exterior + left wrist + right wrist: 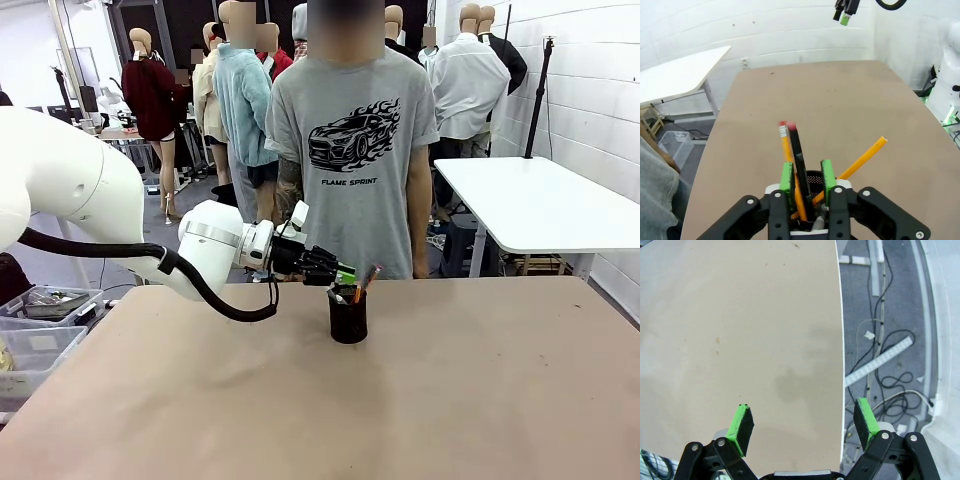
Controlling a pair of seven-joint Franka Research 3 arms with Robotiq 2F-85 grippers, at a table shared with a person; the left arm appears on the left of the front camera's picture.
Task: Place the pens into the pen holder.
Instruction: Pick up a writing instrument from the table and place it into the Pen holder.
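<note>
Your left tool [806,180] sits over the pen holder [348,315] mid-surface, pads slightly apart around the black pen [799,165], contact unclear. Pencils [862,159] lean inside the holder. Right tool [804,426] spread wide, gripping nothing.

light: bright, even, overhead | shadows: soft (faint) | blur: red pen end [788,125] | edges: wide-angle bowing

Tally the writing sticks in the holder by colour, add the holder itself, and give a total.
Yellow-orange pencils: 2
Black pen with red end: 1
Grey-white pen: 1
Black mesh pen holder: 1
Total: 5
</note>
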